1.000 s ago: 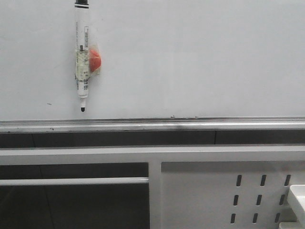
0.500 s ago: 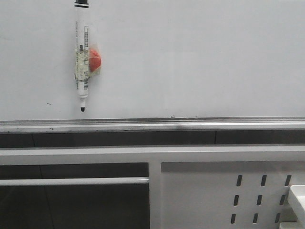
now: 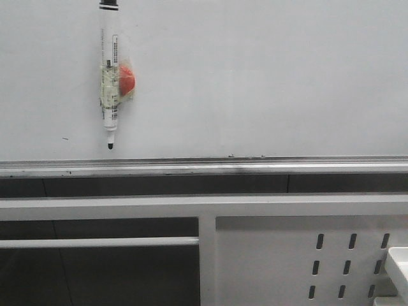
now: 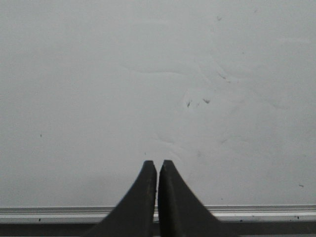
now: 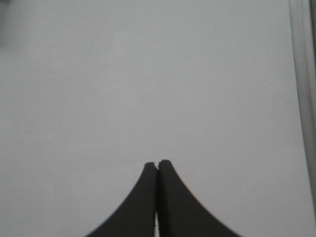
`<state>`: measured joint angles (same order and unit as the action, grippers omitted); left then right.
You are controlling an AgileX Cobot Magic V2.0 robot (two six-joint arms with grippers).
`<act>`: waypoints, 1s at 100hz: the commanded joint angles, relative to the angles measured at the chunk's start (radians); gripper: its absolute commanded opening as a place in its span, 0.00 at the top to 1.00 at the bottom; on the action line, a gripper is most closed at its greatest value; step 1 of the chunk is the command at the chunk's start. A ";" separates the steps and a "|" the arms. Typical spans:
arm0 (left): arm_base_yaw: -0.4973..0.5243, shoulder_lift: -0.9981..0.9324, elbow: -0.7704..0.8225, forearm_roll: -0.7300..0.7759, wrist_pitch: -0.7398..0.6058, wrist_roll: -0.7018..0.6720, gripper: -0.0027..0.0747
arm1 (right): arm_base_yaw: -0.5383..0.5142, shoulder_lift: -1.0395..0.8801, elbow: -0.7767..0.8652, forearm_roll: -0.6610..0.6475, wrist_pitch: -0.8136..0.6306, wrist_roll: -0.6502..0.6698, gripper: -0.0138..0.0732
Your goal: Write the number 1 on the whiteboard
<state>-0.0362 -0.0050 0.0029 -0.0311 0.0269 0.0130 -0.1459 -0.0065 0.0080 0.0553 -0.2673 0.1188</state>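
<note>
The whiteboard (image 3: 255, 76) fills the upper half of the front view, edged below by a silver rail (image 3: 204, 167). A white marker (image 3: 110, 83) with a red knob (image 3: 127, 79) hangs on the board at upper left, tip down. No pen stroke for the number 1 shows on the board. My left gripper (image 4: 157, 163) is shut and empty, facing the board (image 4: 148, 74) just above its rail (image 4: 256, 212). My right gripper (image 5: 158, 163) is shut and empty, facing a plain stretch of board (image 5: 148, 74). Neither gripper shows in the front view.
Below the rail runs a white metal frame with a perforated panel (image 3: 299, 261) at lower right. A white object's corner (image 3: 398, 264) shows at the far right edge. Faint smudges (image 4: 197, 101) mark the board. A silver edge (image 5: 303, 74) shows in the right wrist view.
</note>
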 commanded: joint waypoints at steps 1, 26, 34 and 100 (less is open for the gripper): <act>-0.001 -0.021 0.017 -0.022 -0.097 -0.001 0.99 | -0.005 -0.024 -0.035 0.009 0.015 0.107 0.91; -0.001 0.126 -0.275 -0.071 0.199 -0.001 0.99 | 0.006 0.133 -0.373 -0.046 0.554 0.083 0.91; -0.001 0.202 -0.347 -0.111 0.159 -0.001 0.99 | 0.017 0.216 -0.484 -0.046 0.651 0.083 0.91; -0.146 0.326 -0.391 -0.040 -0.096 -0.001 0.28 | 0.036 0.284 -0.541 0.014 0.632 0.083 0.90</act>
<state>-0.1241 0.2937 -0.3536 -0.0721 -0.0234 0.0130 -0.1152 0.2564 -0.5001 0.0572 0.3914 0.2099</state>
